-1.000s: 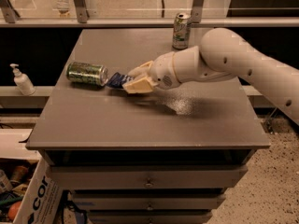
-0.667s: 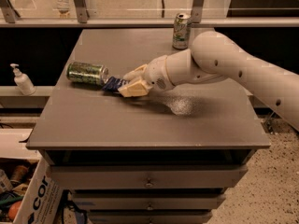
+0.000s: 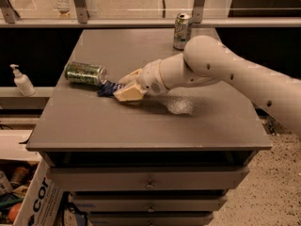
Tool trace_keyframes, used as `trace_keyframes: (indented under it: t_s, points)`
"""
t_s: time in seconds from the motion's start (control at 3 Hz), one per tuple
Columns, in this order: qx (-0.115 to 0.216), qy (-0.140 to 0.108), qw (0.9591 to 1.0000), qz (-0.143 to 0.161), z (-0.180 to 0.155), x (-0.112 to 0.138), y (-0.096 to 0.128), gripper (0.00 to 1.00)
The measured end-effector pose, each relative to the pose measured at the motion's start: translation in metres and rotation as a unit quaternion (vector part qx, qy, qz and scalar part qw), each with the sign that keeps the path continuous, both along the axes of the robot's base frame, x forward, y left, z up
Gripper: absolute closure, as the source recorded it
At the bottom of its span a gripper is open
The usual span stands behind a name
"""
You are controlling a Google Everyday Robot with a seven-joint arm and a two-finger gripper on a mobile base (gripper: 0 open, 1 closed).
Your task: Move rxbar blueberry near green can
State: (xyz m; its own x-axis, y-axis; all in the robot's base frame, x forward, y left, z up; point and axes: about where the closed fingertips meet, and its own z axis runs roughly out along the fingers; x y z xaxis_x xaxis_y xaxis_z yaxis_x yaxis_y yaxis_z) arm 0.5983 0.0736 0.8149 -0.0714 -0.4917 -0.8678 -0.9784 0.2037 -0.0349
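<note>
The green can (image 3: pixel 85 73), dark green with a mottled pattern and silver ends, lies on its side at the left of the grey cabinet top (image 3: pixel 141 121). The rxbar blueberry (image 3: pixel 108 88), a small dark-blue wrapper, sits just right of the can's end, touching or almost touching it. My gripper (image 3: pixel 126 89) reaches in from the right on the white arm. Its cream fingers (image 3: pixel 129 92) are at the bar's right end and cover part of it.
A paler silver-and-green can (image 3: pixel 181 30) stands upright at the back of the top. A soap pump bottle (image 3: pixel 22 81) stands on a lower ledge at left. A cardboard box (image 3: pixel 33 201) with clutter sits on the floor at lower left.
The gripper and the blue bar have slid a little to the left, closer to the green can. The can has moved slightly left.
</note>
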Motion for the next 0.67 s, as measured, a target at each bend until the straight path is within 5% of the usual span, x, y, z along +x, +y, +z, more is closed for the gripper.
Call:
trace_keyframes:
  t_s: [0.67]
  points:
    - [-0.003, 0.002, 1.0000, 0.000, 0.0000, 0.0000, 0.0011, 0.59]
